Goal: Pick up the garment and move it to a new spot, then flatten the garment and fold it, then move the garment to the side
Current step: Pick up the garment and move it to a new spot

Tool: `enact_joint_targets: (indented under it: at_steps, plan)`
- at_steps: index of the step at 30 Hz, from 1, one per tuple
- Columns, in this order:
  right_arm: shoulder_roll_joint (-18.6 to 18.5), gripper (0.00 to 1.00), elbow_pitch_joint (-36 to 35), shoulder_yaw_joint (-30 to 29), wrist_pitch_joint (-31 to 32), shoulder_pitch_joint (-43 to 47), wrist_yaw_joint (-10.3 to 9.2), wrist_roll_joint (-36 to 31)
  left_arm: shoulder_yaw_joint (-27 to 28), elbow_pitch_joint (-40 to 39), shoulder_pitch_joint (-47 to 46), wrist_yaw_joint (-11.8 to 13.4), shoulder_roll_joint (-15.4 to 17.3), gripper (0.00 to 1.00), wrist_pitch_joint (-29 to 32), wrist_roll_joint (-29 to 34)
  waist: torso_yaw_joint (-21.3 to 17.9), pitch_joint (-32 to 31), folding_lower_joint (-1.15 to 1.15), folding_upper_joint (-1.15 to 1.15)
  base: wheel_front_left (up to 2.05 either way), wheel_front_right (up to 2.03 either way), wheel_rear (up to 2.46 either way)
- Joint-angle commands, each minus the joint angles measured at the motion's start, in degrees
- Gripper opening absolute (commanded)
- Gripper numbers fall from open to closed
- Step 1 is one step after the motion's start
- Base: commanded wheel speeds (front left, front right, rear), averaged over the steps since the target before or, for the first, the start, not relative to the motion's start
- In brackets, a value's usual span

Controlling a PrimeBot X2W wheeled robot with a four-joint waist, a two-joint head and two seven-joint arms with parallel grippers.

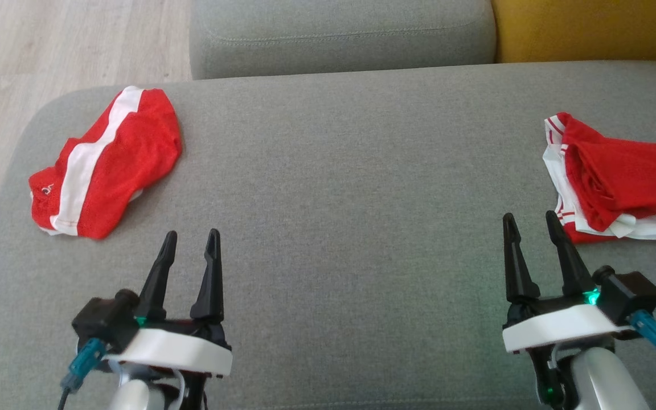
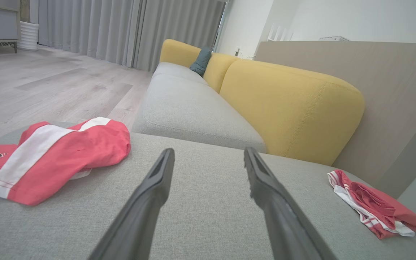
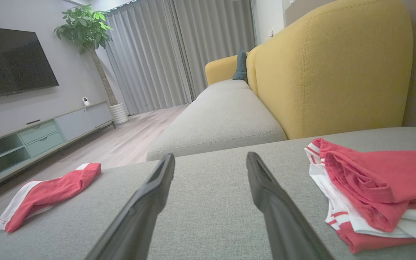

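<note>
Garment tally on the grey seat cushion: two pieces, neither in hand. Item one, the cushion itself, broad and flat, taking up most of the head view, with a yellow backrest at the upper right and wooden floor at the upper left. Item two, striped garment, red with a white band, in a loose rumpled heap at the upper left near the cushion's rounded corner; neither flattened nor folded. Item three, bundled garment, red with white trim, layered on itself at the right edge of the frame and partly cut off; it reads as roughly folded and put aside, though I cannot be sure. Item four, left gripper, lower left, fingers spread wide with nothing between them, apart from the striped piece. Item five, right gripper, lower right, likewise spread and empty, tips just beside the bundle's near corner. Progress, by my reckoning: if the striped heap is the piece in question, pick-up, flattening, folding and setting aside are all outstanding.
</note>
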Motion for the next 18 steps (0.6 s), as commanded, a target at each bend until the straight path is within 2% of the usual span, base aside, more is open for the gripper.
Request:
enact_joint_targets:
  at_steps: [1,11,18]
  plan:
    - [-0.05,1.0,-2.1,1.32,-0.77,-1.09,-0.04,0.5,1.91,-1.7,-1.82,0.14,0.36,1.0,-0.29,0.55,0.05,-0.05,0.0,0.0,0.0,0.0,0.0]
    - [-0.05,1.0,-1.86,1.7,-0.77,-0.58,-0.04,0.55,1.41,-1.39,-1.95,-0.02,0.36,1.0,-0.29,0.49,1.86,-0.3,0.0,0.0,0.0,0.0,0.0]
    - [-0.05,1.0,-1.63,3.23,-0.77,-0.41,-0.04,1.05,1.75,-1.1,-2.29,0.03,0.36,1.0,-0.29,0.72,6.25,-0.08,0.0,0.0,0.0,0.0,0.0]
